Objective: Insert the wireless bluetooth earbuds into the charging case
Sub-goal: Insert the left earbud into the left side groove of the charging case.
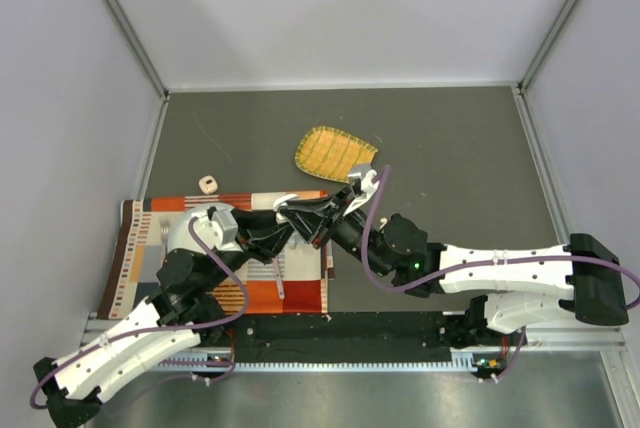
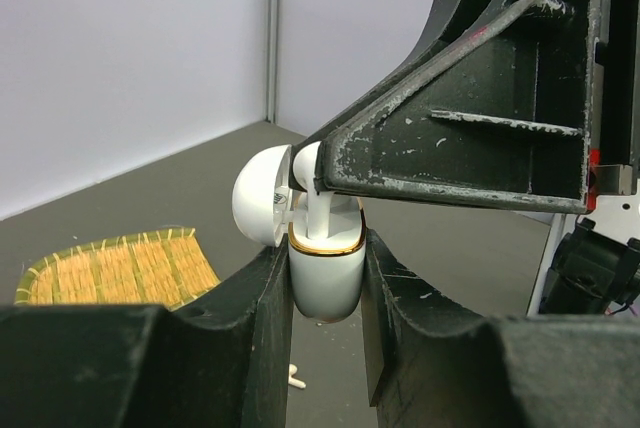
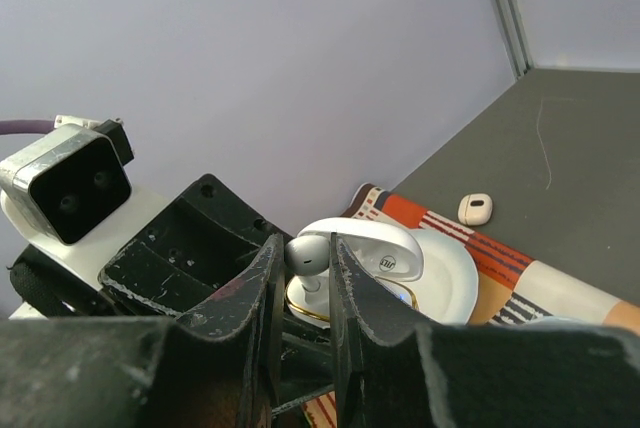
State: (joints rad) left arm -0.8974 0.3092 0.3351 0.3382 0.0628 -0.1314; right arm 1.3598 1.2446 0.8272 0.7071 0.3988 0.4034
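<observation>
Left wrist: left fingers (image 2: 325, 288) clamp case (image 2: 325, 273); right fingers (image 3: 305, 278) pinch earbud (image 3: 308, 253) (lid open).

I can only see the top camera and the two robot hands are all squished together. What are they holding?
Observer: The left gripper is shut on a white charging case, lid open.
Operator: And the other hand?
Observer: The right gripper pinches a white earbud, its stem pointing down into the case.
Operator: Is anything lying under them?
Observer: The left wrist view shows a small white piece on the surface below the case; I cannot tell what it is.
</observation>
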